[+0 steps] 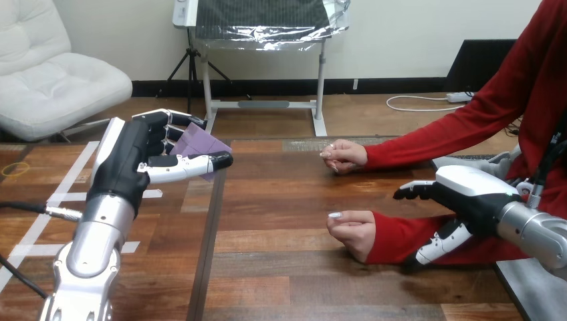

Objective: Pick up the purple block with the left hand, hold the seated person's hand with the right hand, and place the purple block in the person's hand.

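Observation:
My left hand (134, 157) is raised above the table's left part, shut on the purple block (200, 143), which is pinched between the thumb and the curled fingers. My right hand (468, 194) is at the right, open, with its fingers stretched out above the person's near red sleeve (401, 234) and its thumb in front of that sleeve. I cannot tell whether it touches the forearm. The person's near hand (352, 231) rests loosely curled on the table, left of my right hand. The person's far hand (344, 156) lies curled further back.
The wooden table (281, 267) has a dark seam running front to back under my left hand. White tape lines (67, 194) mark its left part. The person's torso stands at the right edge.

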Tool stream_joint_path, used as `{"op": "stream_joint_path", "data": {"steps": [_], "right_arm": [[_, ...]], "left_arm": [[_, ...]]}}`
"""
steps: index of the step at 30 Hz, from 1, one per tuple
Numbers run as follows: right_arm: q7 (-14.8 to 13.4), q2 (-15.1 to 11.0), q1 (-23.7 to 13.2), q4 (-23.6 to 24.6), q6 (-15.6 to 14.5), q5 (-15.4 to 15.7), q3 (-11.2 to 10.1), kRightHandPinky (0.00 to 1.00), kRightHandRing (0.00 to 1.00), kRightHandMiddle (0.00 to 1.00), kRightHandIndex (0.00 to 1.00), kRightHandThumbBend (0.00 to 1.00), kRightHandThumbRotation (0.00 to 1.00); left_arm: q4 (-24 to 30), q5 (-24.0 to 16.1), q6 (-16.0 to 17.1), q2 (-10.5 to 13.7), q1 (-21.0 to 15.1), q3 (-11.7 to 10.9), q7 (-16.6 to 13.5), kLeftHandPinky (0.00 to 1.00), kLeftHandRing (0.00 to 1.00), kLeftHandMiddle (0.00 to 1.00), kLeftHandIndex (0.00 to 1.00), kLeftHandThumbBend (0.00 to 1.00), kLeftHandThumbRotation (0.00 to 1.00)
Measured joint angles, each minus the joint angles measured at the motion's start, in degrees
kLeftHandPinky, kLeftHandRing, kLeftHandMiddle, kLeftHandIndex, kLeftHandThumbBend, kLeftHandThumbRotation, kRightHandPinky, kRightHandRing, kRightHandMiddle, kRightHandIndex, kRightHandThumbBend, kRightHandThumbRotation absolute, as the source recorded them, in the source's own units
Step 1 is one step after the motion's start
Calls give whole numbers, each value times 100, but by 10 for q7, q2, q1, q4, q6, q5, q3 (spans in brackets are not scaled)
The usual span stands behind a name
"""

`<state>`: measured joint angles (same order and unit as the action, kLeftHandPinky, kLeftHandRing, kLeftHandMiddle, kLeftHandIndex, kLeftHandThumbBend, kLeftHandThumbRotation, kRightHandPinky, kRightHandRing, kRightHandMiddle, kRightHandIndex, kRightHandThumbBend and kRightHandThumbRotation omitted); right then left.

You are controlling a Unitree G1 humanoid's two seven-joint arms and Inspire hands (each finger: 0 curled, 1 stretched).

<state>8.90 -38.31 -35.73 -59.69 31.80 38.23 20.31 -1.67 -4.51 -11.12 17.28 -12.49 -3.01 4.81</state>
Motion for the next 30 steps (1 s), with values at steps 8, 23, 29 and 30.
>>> {"op": "stream_joint_path", "data": {"steps": [8,23,29,30], "right_arm": [[-1,4,-7,-15,-8,4,10,80,87,88,87,100,40],[-6,8,-13,-26,-41,27,38,78,86,87,86,100,33],[-15,13,-22,-31,-53,34,45,75,83,84,84,100,30],[-16,15,-25,-32,-54,35,46,74,82,83,83,100,29]], "left_arm": [[0,6,0,-1,0,-2,2,33,36,39,40,66,0],[0,19,0,-1,0,-3,3,33,36,39,39,66,0],[0,18,0,-1,0,-3,2,33,36,39,39,66,0],[0,18,0,-1,0,-3,2,33,36,39,39,66,0]]}}
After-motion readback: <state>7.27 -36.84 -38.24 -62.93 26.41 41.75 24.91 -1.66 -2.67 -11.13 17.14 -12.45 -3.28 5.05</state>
